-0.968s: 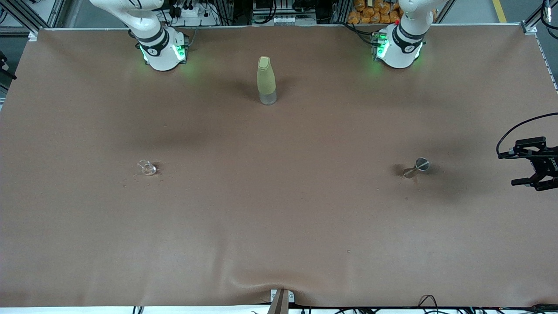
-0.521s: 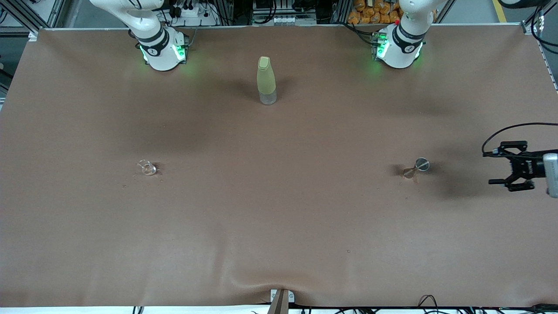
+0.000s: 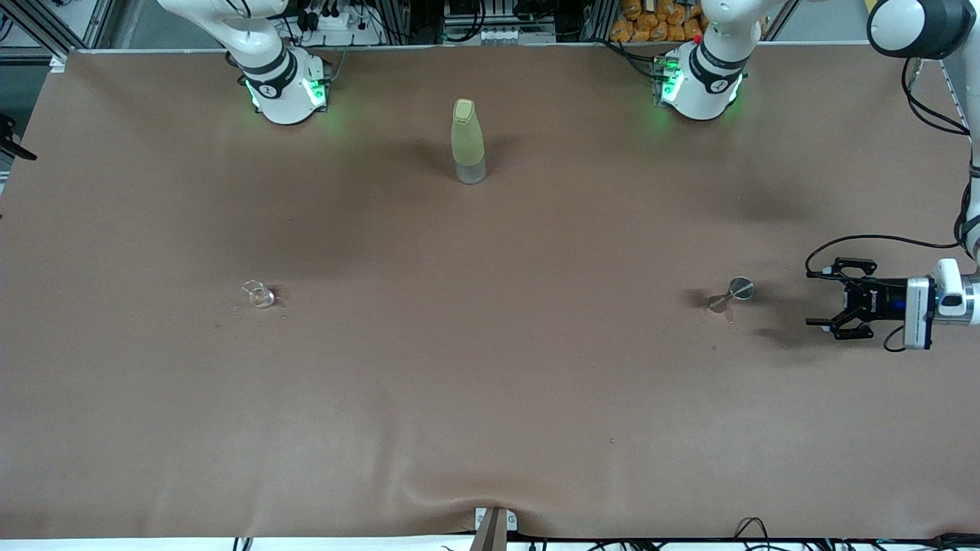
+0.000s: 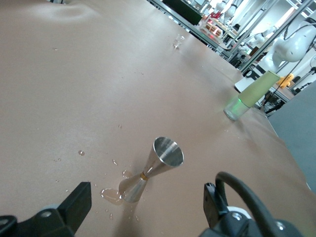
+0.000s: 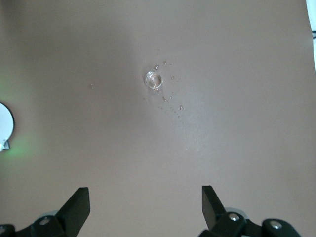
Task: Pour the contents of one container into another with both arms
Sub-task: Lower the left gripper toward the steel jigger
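A small metal hourglass-shaped jigger (image 3: 731, 295) stands on the brown cloth toward the left arm's end of the table, with water drops round its foot (image 4: 111, 195). My left gripper (image 3: 818, 298) hovers low beside it, lying level and pointing at it, open and apart from it. In the left wrist view the jigger (image 4: 150, 170) stands just ahead of the open left gripper (image 4: 145, 193). A tiny clear glass (image 3: 259, 295) sits toward the right arm's end. My right gripper (image 5: 144, 195) hangs open high over the cloth, with the glass (image 5: 153, 79) below it.
A tall yellow-green bottle (image 3: 467, 141) stands upright between the two arm bases, farther from the front camera than both small vessels. Droplets lie round the glass (image 5: 170, 101). The cloth bulges at its near edge by a metal bracket (image 3: 494, 526).
The left gripper has come in from the table's end toward the jigger, turning level and dropping lower. The jigger, glass and bottle have not moved.
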Action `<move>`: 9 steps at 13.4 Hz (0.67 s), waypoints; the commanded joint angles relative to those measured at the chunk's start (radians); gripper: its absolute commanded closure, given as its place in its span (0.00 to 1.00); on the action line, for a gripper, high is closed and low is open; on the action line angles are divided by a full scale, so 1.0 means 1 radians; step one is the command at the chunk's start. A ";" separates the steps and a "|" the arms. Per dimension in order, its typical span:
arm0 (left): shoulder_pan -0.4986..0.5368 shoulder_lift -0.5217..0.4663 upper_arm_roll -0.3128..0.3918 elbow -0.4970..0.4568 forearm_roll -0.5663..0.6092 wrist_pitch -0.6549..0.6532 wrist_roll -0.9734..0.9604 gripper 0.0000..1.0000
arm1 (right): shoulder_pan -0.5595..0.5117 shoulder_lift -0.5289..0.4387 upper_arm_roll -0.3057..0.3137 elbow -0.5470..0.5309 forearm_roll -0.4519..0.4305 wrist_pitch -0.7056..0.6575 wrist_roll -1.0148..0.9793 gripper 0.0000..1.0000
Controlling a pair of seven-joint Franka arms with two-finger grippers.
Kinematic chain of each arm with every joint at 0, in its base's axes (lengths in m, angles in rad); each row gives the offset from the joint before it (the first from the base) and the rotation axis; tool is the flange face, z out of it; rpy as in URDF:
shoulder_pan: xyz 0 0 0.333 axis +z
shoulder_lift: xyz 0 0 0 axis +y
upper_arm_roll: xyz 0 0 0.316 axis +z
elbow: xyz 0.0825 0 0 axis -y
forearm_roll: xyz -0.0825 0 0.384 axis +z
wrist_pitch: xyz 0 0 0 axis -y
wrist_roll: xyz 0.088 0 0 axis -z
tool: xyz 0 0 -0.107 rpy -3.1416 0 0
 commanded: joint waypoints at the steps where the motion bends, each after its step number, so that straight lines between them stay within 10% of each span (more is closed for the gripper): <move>1: 0.009 0.031 -0.006 -0.007 -0.029 -0.018 0.111 0.00 | -0.008 -0.020 -0.007 -0.102 0.055 0.088 -0.105 0.00; 9: 0.000 0.134 -0.007 -0.012 -0.116 -0.013 0.293 0.00 | -0.009 0.003 -0.072 -0.294 0.219 0.283 -0.315 0.00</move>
